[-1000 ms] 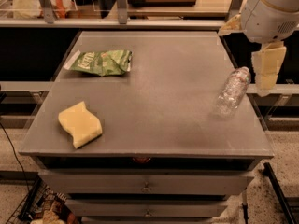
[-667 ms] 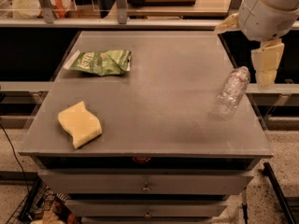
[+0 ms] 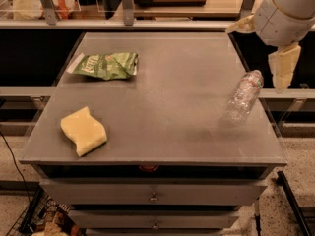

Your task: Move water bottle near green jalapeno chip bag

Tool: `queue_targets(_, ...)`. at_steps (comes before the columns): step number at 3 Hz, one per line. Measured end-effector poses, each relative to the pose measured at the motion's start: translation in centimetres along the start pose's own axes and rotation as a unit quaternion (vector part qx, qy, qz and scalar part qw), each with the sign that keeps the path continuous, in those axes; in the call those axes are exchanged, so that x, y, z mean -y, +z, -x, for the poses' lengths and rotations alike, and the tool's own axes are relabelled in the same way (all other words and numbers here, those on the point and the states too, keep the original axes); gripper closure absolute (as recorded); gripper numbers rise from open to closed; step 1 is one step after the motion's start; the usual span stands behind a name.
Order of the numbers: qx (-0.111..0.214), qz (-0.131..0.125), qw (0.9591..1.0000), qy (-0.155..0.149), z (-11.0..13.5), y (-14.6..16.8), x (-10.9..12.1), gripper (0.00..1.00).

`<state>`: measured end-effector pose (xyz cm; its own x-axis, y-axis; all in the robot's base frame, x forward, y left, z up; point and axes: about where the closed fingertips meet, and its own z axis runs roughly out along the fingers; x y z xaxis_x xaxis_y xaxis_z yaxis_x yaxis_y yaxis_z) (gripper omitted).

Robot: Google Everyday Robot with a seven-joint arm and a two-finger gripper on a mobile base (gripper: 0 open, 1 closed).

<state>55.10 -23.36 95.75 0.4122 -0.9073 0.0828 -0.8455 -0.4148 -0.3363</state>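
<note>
The water bottle [image 3: 243, 96] is a clear ribbed plastic bottle lying on its side near the right edge of the grey table [image 3: 167, 107], its cap end pointing away to the upper right. The green jalapeno chip bag [image 3: 106, 64] lies flat at the far left of the table, well apart from the bottle. My gripper [image 3: 263, 45] hangs above the table's far right corner, up and to the right of the bottle and not touching it. Its two pale fingers [image 3: 283, 65] are spread apart and hold nothing.
A pale yellow wavy-edged sponge [image 3: 83, 131] lies at the near left of the table. Drawers [image 3: 153, 196] sit under the table front. A counter with rails [image 3: 123, 4] runs behind the table.
My gripper has shifted slightly above the right edge. The bottle, bag and sponge have not moved.
</note>
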Motion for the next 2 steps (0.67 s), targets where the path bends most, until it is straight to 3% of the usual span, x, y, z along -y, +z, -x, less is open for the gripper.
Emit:
queue_targets(1, -0.003, 0.009, 0.9973, -0.072, -1.5, 2.2, 0.5, 0.00)
queue_targets(2, -0.007, 0.033, 0.9927, -0.115, -3.3, 4.1, 0.1, 0.00)
